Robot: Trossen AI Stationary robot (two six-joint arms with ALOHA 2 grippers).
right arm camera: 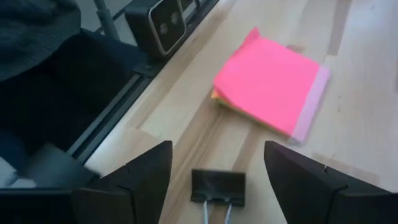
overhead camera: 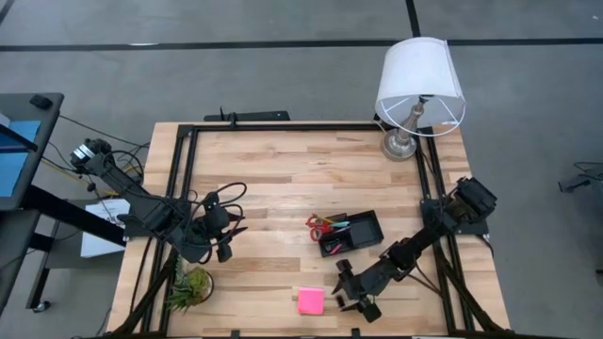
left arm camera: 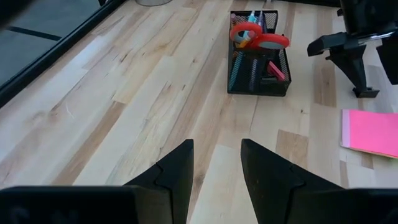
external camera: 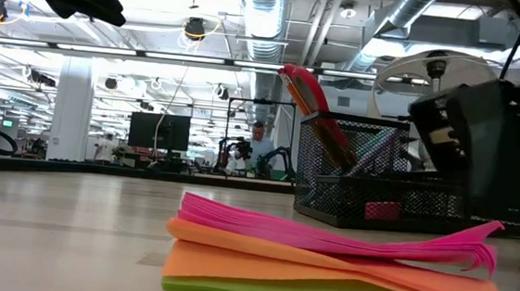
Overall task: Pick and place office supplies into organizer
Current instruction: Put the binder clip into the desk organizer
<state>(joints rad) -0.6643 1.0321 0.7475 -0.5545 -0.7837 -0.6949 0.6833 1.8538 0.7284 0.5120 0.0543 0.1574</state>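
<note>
The black mesh organizer point(overhead camera: 350, 233) stands right of the table's middle, with red-handled scissors point(left arm camera: 258, 38) and pens upright in it. A pink sticky-note pad point(overhead camera: 311, 300) lies flat near the front edge. Just right of the pad, my right gripper point(right arm camera: 217, 149) is open and low over the table. A black binder clip point(right arm camera: 217, 185) lies on the wood between its fingers, apart from both. My left gripper point(left arm camera: 216, 144) hangs open over the table's left part, pointed toward the organizer, with nothing between its fingers.
A white-shaded lamp point(overhead camera: 421, 85) stands at the far right corner and a small green plant point(overhead camera: 191, 287) at the near left. A black frame rail point(overhead camera: 283, 126) runs around the table. A small camera point(right arm camera: 163, 22) sits on the front rail near the pad.
</note>
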